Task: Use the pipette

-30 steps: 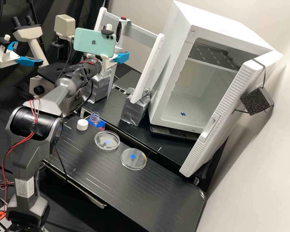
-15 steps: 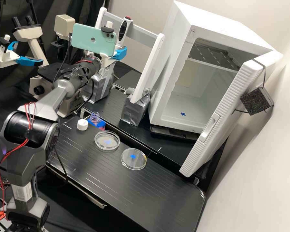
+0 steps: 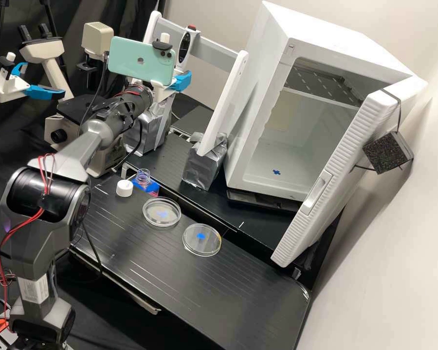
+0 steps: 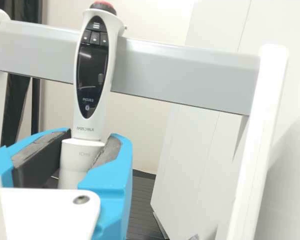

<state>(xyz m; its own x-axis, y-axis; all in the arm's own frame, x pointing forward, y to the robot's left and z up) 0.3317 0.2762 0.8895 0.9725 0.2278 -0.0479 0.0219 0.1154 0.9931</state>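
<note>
End effector [image 3: 180, 78] closed (body-wide) on pipette [image 4: 92, 75]

It's a lab: a microscope [image 3: 47, 52], petri dishes [image 3: 161, 212] and a pipette [image 4: 92, 75] stand around the black table [image 3: 228, 287].

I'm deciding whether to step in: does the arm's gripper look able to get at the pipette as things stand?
Most likely yes. The gripper is right at the pipette, which is at the grey bar, and nothing seems to stand between them.
</note>
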